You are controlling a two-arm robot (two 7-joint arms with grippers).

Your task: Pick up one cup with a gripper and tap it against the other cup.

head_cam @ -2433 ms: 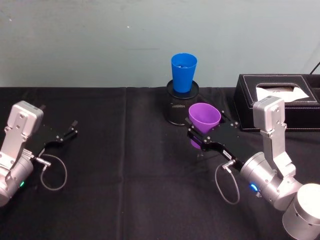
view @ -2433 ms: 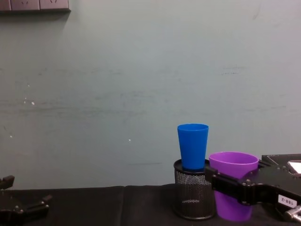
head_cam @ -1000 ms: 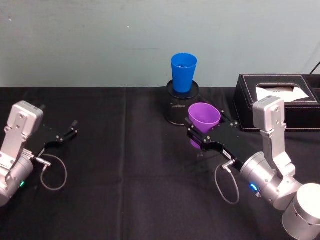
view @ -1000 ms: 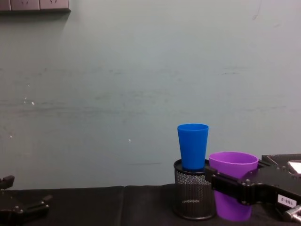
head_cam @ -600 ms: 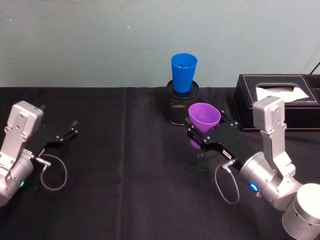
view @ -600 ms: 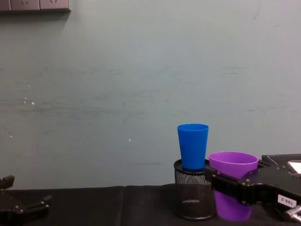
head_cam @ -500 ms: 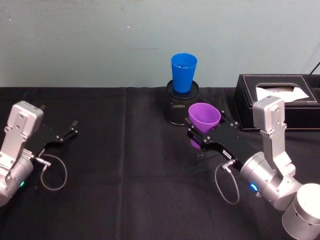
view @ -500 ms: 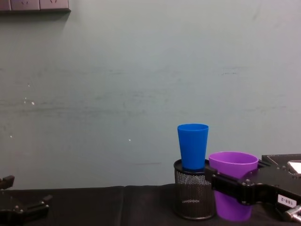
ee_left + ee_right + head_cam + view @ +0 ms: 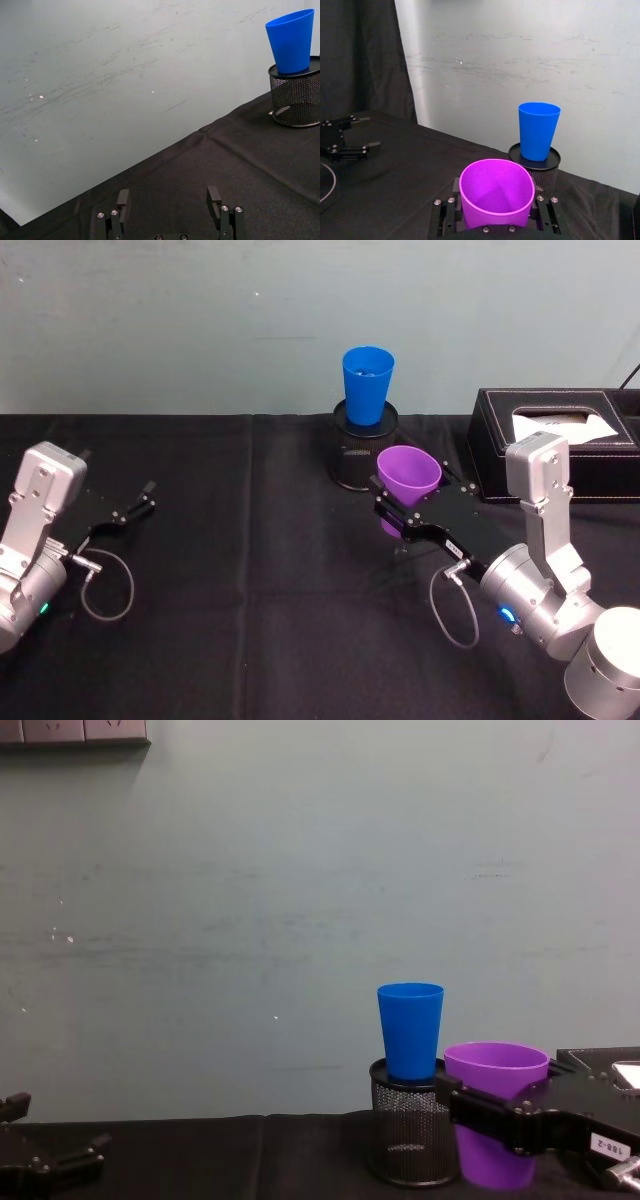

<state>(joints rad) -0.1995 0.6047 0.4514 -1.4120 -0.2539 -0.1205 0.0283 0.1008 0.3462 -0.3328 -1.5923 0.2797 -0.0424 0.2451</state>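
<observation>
Up front in the head view, the right gripper reaches forward over the black tabletop from the right side, and its fingers are clenched on the purple cup, one on each side just below the rim. That cup is upright with its mouth up, just in front of a black mesh holder; whether the two touch, or whether the cup's base rests on the tabletop, I cannot tell. The blue cup stands upright at the top of the holder, higher than the purple one and apart from it. A black box sits to the right of the holder near the wall. The left gripper lies low over the tabletop at the far left, well apart from both cups

From the left wrist, that gripper's fingers are spread wide with nothing between them, while the blue cup and the holder show far off at the edge

From the right wrist, the purple cup's round mouth sits squarely between the two black fingers, which press on its opposite sides. Beyond it stands the blue cup on the holder, and the left gripper lies much farther off on the dark cloth

From the chest, the purple cup is at the lower right with the black gripper wrapped across its body from the right edge. Its rim is level with the top of the holder, which stands just to its left, and the blue cup rises above both
</observation>
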